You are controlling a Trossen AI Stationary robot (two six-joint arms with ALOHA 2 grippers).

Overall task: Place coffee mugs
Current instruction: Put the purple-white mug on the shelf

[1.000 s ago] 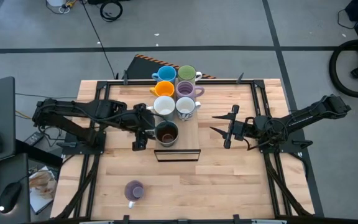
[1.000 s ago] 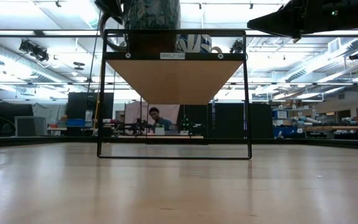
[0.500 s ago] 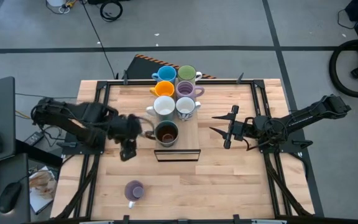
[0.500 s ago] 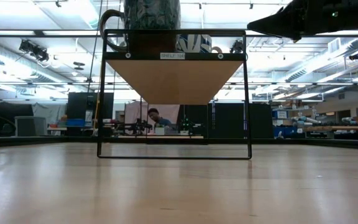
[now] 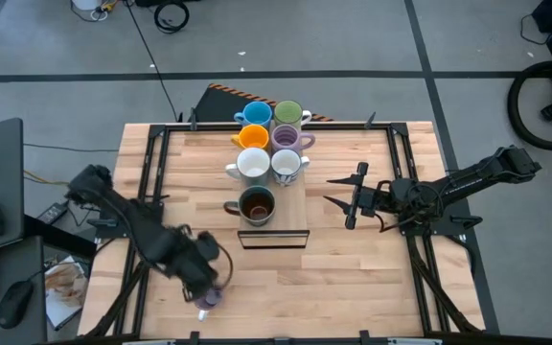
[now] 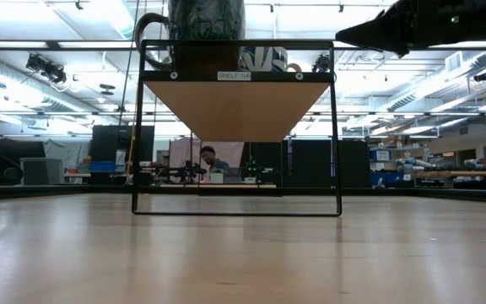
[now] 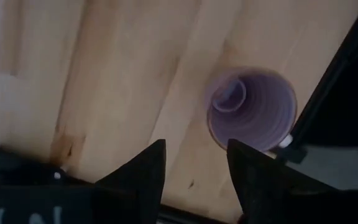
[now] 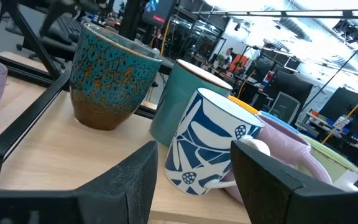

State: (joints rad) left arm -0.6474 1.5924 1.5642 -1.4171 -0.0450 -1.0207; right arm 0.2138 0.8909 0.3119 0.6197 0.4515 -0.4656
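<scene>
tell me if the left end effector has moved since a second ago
Yes. The left end effector has swung away from the shelf toward the table's near edge, now over the lone lilac mug.

Seven mugs (image 5: 272, 153) on the shelf (image 5: 300, 222), one mug (image 5: 207, 299) near the table's (image 5: 353, 278) front edge

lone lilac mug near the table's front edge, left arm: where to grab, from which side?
Judging by the pictures, pinch the rim wall of the lilac mug from above. It stands upright with its mouth open to the left claw, which hangs open just over it. The handle points toward the front edge, so straddle the wall away from it.
</scene>
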